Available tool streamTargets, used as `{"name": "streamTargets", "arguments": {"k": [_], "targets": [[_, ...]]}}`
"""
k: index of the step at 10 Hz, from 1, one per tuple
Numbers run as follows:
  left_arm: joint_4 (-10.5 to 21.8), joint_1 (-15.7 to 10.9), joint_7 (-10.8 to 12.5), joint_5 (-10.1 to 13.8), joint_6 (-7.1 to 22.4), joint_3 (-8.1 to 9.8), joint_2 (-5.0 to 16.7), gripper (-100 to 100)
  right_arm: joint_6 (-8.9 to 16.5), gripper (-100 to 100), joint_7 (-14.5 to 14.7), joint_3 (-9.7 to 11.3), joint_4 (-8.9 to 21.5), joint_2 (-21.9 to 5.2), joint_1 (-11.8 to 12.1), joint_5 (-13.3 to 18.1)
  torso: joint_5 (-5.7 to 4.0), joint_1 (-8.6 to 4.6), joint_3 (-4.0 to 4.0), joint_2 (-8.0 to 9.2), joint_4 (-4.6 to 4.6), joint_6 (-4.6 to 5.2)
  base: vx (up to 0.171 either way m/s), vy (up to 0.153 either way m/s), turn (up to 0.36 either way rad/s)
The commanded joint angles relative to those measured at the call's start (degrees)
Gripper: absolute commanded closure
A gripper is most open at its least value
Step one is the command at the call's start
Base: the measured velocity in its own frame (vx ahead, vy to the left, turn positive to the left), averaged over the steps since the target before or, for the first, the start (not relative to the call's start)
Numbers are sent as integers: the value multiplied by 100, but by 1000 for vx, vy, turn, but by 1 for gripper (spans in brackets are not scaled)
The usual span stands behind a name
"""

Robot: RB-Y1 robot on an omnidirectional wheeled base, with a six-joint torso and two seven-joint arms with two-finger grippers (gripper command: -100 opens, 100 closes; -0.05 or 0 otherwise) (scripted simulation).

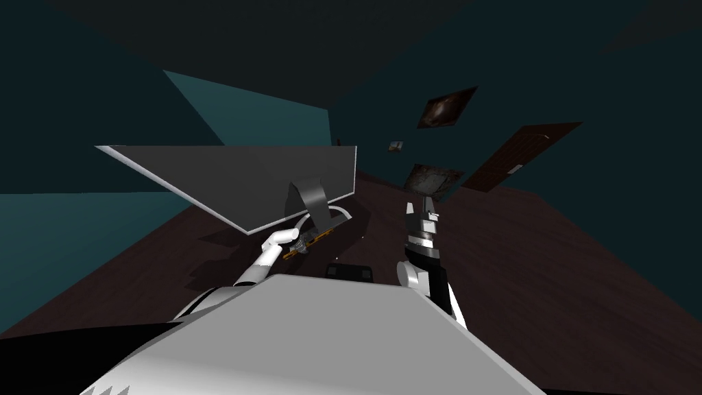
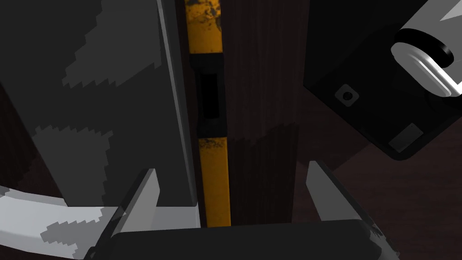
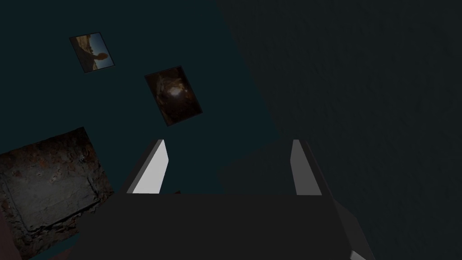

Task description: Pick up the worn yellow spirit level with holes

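While the right gripper [image 1: 420,206] is seen open and raised apart, the left gripper [image 2: 232,167] is set unclenched astride the level [image 2: 214,180], which is laid on the floor [image 1: 548,274] just beside a table leg [image 2: 135,90]; the grasp is judged pending: descent, then closing, is called for.

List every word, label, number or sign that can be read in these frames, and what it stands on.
None can be read.
The worn yellow bar-shaped spirit level, ahead of the open left end effector, shows only dark scuffs and cut-out holes, no print or scale.
The dark framed wall pictures carry murky images, no lettering.
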Motion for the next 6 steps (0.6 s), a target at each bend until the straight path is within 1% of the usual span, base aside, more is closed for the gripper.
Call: {"name": "streamTargets", "arguments": {"k": [1, 2, 6], "targets": [[0, 0, 0, 0, 0, 0, 0, -100, 0, 0, 0, 0, 0, 0, 0, 0, 0, 0, 0, 0, 0, 0, -17, 20, -16], [18, -5, 0, -5, -23, 0, -5, 100, 0, 0, 0, 0, 0, 0, 0, 0, -1, -6, -2, -5, 0, -1, 0, 0, 0], [14, -6, 5, -1, -20, 3, -6, 100, 0, 0, 0, 0, 0, 0, 1, 0, -1, -10, -10, -16, -5, 1, 0, 0, 0]]}}
